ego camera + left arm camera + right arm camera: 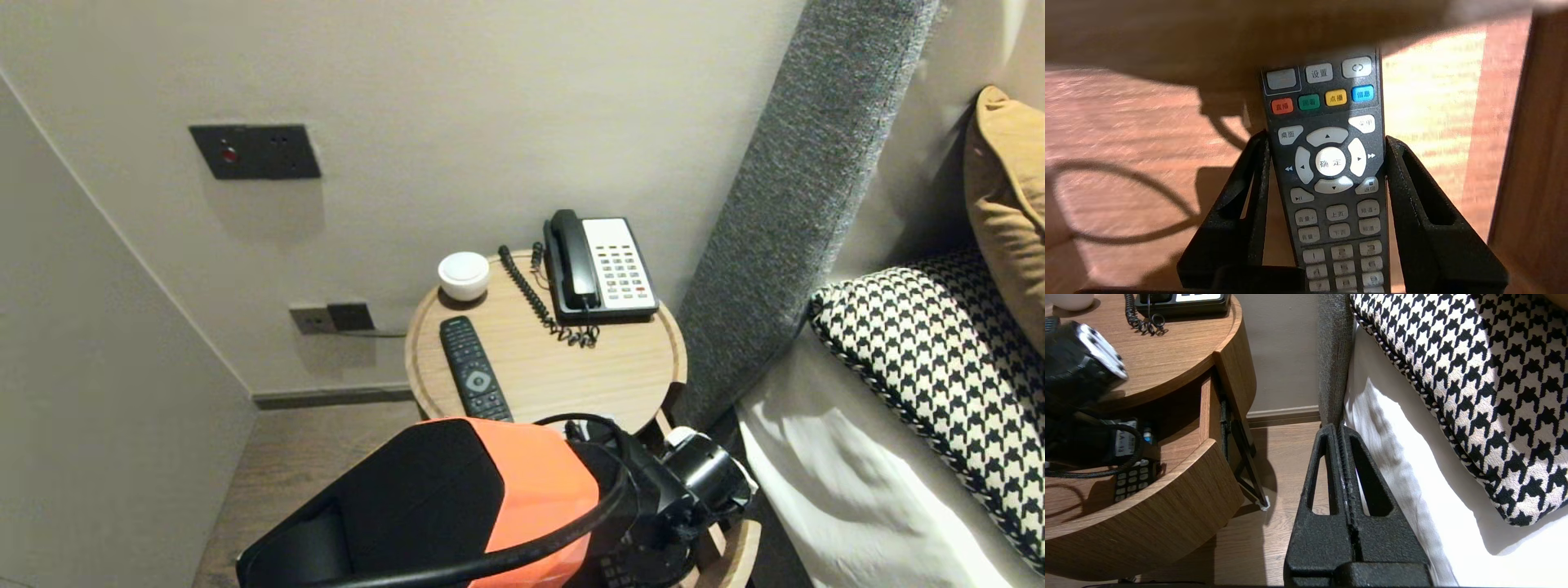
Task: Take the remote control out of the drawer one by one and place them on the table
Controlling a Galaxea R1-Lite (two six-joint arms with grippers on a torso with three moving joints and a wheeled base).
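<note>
Inside the curved wooden drawer [1180,490] under the round worktop [555,367], my left gripper [1327,161] clamps its black textured fingers on both long edges of a slim grey remote control [1331,102] lying flat. My right gripper [1340,430] hangs closed beside the white bed sheet [1396,465].

Grey remote [1331,183]: Chinese key labels. Landmark is the round centre key [1330,162], which reads 确定, w/ arrow marks ringing it. Toward remote's head end from centre key: 桌面, then colour row w/ red 直播, yellow 点播, blue 信息; green key illegible. Past that row: 设置. Toward number-pad end: 返回 just beside centre key, then 音量+, 上页, 频道+, 下页. Digit keys blurred. Phone [604,265] & black remote [473,367]: key print too small to read.
</note>
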